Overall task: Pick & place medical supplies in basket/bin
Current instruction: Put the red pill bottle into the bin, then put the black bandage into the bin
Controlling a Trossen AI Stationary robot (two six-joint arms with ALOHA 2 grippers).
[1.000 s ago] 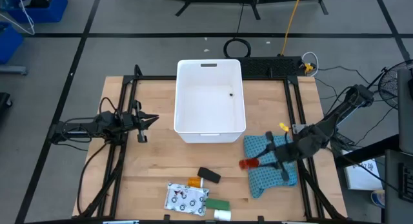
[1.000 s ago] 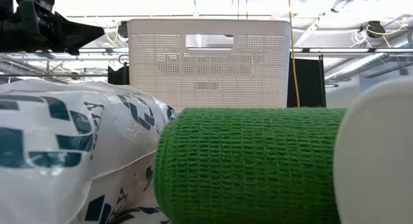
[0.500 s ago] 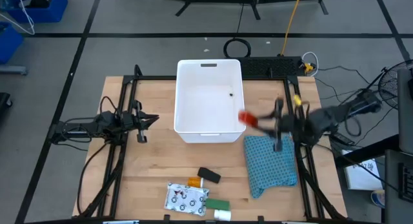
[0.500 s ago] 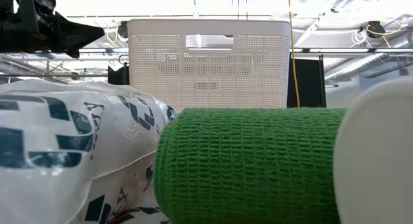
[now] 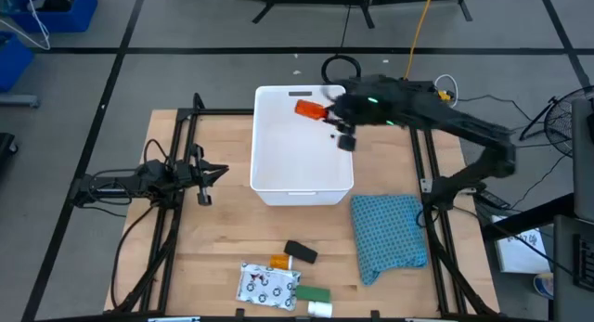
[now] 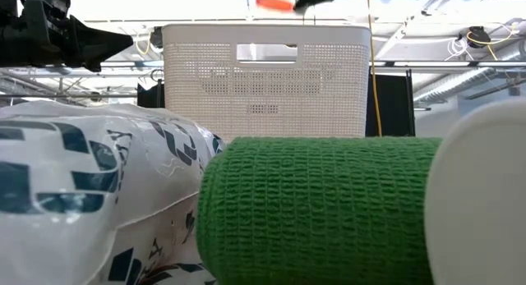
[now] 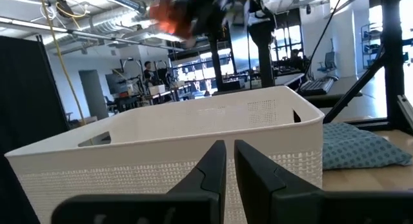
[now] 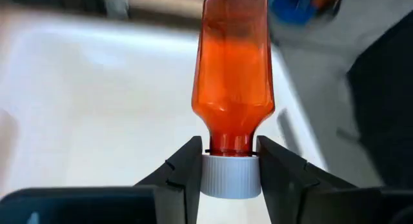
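Two arms over a light wood table (image 5: 223,238) with a black frame, grey floor around it; left wrist view shows a big open room with ceiling lights and black stands behind. Blue cloth (image 5: 390,237) lies flat on the table just right of the white bin's near corner, nothing on it. Near the front edge sits a cluster: black block (image 5: 301,251), small orange bottle (image 5: 279,263) just beside it, white printed packet (image 5: 267,285), green block (image 5: 313,293) touching the packet's right side, small white bottle (image 5: 320,308) at the edge. In the low view the green block and packet fill the foreground and hide most of the table. White bin (image 5: 269,178) stands mid-table, handle slot on its far rim; a small dark speck lies inside, otherwise bare floor visible. Right gripper (image 5: 327,114) is over the bin's far right part, fingers clamped on the white cap of the red tube (image 5: 308,109), which hangs in the air above the bin interior. Left gripper (image 5: 219,171) waits left of the bin, fingers nearly together, holding nothing.
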